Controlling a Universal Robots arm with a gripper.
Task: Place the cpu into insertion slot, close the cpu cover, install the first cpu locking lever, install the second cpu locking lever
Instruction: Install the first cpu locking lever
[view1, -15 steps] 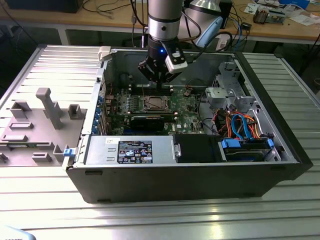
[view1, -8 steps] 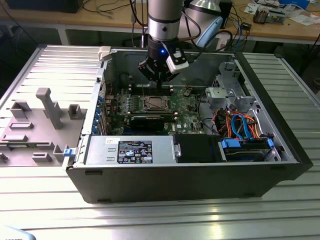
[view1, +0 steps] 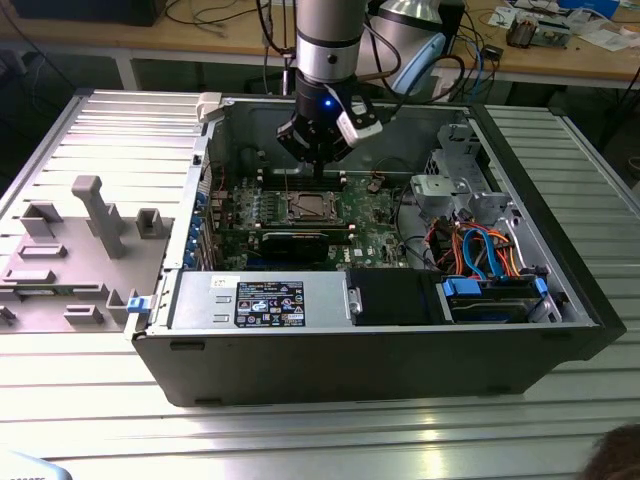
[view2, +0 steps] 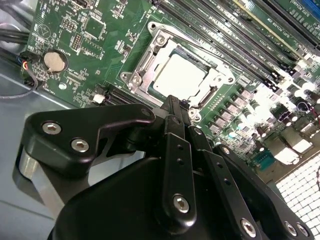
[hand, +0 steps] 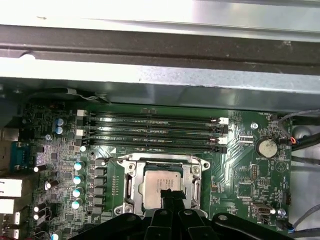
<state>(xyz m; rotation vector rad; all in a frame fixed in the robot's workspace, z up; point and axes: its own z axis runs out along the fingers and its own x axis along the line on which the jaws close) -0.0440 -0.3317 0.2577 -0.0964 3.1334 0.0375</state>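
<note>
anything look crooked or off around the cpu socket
Nothing stands out. The small silver-grey square cpu lies flat and square inside the thin silver metal cpu cover, which is down around it on the green circuit board. The black gripper hangs at the cover's edge, fingers together.

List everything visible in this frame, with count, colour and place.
computer case: one, black, open on the slatted table.
motherboard: one, green, inside the case.
cpu cover: one, silver, flat at the board's middle.
cpu: one, silver-grey, showing through the cover's window.
memory slots: about eight, black, beside the cpu.
coin battery: one, silver, on the board.
cables: several, blue and orange, exterior view's right.
end effector: one, black, fingers together, above the cpu's edge.
</note>
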